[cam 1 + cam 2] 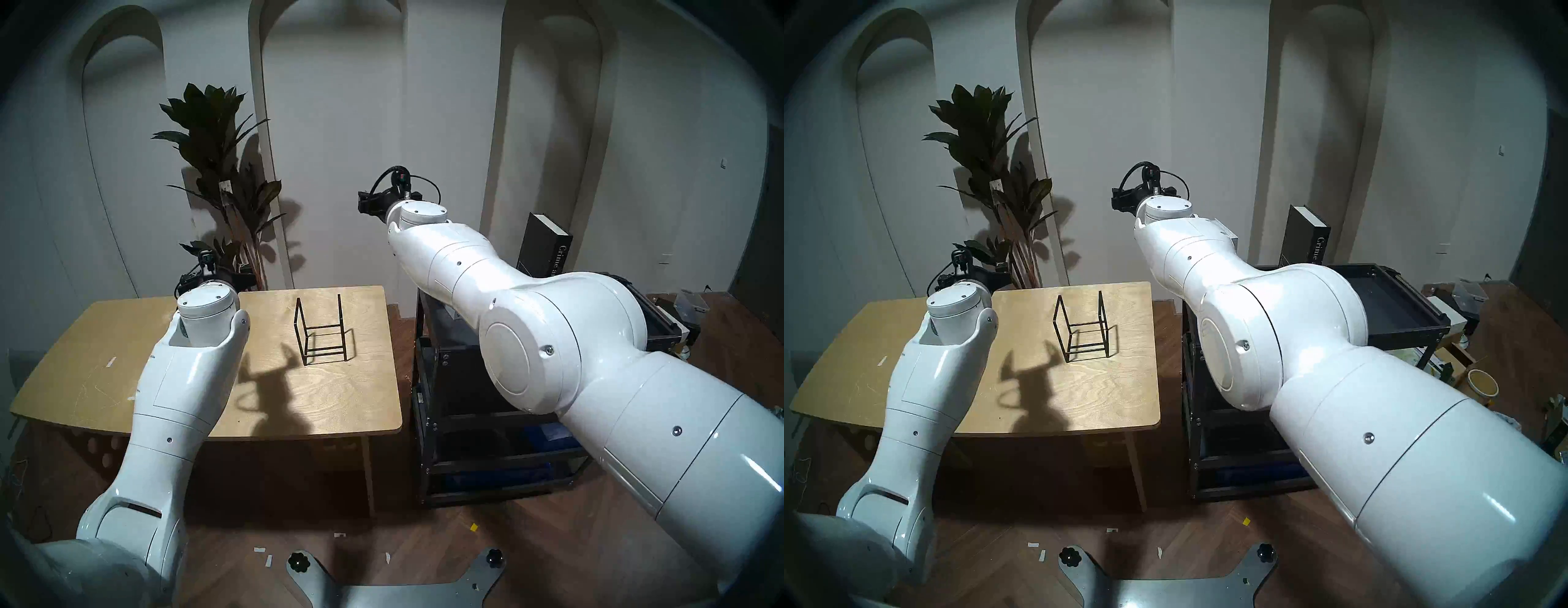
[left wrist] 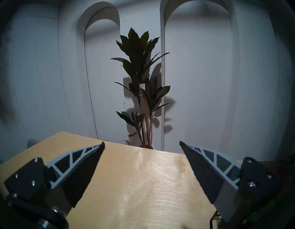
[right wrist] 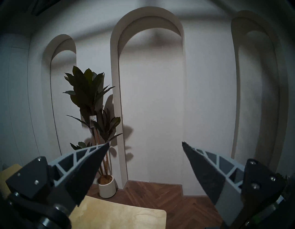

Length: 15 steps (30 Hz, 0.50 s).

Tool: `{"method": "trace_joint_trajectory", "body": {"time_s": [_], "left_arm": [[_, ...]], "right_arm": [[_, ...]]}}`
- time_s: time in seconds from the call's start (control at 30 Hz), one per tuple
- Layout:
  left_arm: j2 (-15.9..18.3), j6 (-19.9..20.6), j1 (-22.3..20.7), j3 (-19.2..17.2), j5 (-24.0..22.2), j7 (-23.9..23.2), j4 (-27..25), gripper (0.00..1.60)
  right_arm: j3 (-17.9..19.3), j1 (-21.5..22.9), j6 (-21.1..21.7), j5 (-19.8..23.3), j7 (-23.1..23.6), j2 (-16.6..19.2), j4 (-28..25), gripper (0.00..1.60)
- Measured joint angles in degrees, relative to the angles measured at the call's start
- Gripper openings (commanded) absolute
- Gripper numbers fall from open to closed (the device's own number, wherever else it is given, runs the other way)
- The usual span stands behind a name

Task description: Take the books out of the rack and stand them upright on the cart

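The wire rack [image 1: 321, 330] sits on the wooden table [image 1: 106, 382], right of centre toward the far edge, and nothing stands between its two upright ends. Over on the right, the black cart [image 1: 1399, 314] has the dark book [image 1: 1306, 237] standing upright near the middle of its top tray's back side, its spine lettering partly cut off by the right arm. The rest of that top tray, out to the right, lies bare. Only a corner of the white book is to be made out; the big arm covers much of the cart. The lower shelves are too dark to read. The left gripper [image 2: 142, 144] hovers over the table's far side, fingers spread wide, nothing between them. The right gripper [image 3: 145, 144] is up high between table and cart, facing the wall and the potted plant [image 3: 92, 102], fingers likewise wide apart and holding nothing.
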Motion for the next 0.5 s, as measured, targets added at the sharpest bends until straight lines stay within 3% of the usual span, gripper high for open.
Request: {"method": "trace_joint_trajectory", "body": {"time_s": [0.5], "left_arm": [[1.76,-7.98,-3.92,0.14,0.51,-6.11,8.55,1.60]], "right_arm": [[2.97,0.06,1.89,2.89,-3.51,-2.37,1.52,1.60]]}}
